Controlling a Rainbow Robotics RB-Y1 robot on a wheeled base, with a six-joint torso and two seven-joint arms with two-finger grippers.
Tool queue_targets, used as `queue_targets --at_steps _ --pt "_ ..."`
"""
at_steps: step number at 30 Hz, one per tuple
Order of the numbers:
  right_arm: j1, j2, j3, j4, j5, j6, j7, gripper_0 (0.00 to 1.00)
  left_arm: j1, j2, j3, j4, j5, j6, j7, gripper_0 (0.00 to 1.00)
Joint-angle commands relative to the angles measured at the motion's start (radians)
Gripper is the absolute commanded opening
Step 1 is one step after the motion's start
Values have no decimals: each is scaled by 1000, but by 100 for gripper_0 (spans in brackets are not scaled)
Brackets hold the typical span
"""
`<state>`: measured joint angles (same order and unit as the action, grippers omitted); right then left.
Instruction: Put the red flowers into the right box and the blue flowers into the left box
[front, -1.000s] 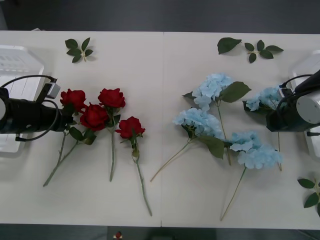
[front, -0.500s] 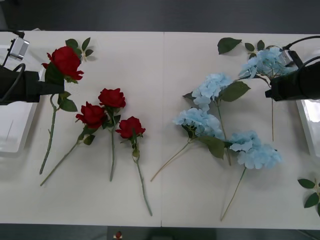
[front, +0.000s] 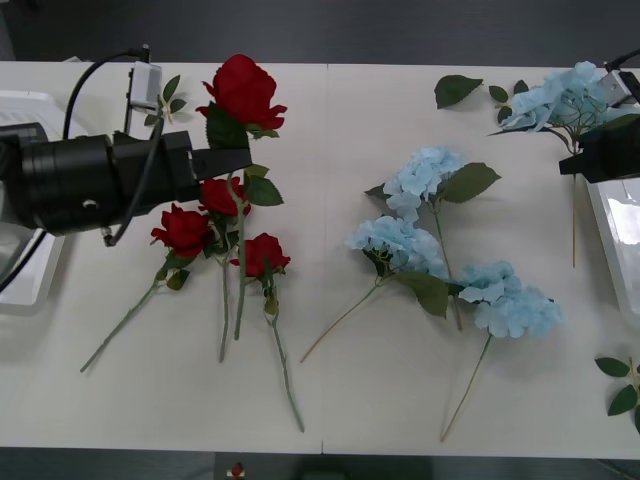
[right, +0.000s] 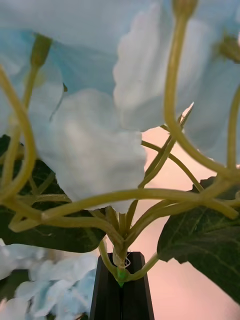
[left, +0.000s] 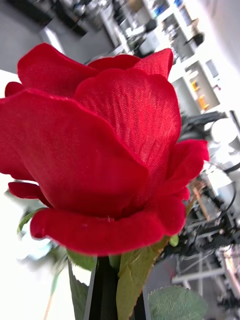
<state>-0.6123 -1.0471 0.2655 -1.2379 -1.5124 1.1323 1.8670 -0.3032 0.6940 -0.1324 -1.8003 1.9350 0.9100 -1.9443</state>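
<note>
The left gripper (front: 238, 160) is pinching the stem of one red rose (front: 243, 88) just under its bloom, holding it in the air above the three roses still lying on the white table (front: 330, 400). The stem is hanging down across the middle rose (front: 222, 197) of that group, with the other two, one (front: 184, 229) toward the left box and one (front: 261, 253) toward the table's near edge, lying beside it. In the left wrist view the black fingers (left: 102, 292) are closing flat together on the stem, and the bloom (left: 100, 150) is standing upright above them, its green sepals showing.

The right gripper (front: 580, 163) is clamping a blue hydrangea (front: 560, 98) below its head, holding it up beside the right box (front: 612, 225), its thin stem dangling over the table. The right wrist view is showing what the front view cannot: the two black fingers (right: 122, 290) pressing together on the stem where the flower stalks branch out under the pale petals (right: 90, 145).

Three more hydrangeas are lying on the table between the roses and the right box: one (front: 425, 178) farthest back, one (front: 397, 245) in the middle, one (front: 512, 305) nearest. The left box (front: 25, 285) is sitting partly hidden behind the left arm.
</note>
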Motion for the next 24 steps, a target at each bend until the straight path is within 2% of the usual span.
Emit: queue_targets --at_steps 1,6,14,16,20,24 --pt "-23 53 34 38 81 -80 4 0 -27 -91 -70 -44 5 -106 -130 0" --pt "-43 108 110 109 182 -169 -8 0 -27 -195 -90 -33 -48 -163 -166 0" --pt "-87 159 164 227 256 -174 -9 1 -27 -286 -55 -33 -99 -195 -160 0" --pt "-87 160 167 244 256 -175 -6 18 -27 -315 -38 -33 -99 -195 -157 0" --pt "-87 160 169 248 261 -175 -5 40 -31 -360 -21 -33 -99 -195 -148 0" --pt "-87 156 172 248 264 -169 6 71 -36 -404 -15 -28 -102 -195 -140 0"
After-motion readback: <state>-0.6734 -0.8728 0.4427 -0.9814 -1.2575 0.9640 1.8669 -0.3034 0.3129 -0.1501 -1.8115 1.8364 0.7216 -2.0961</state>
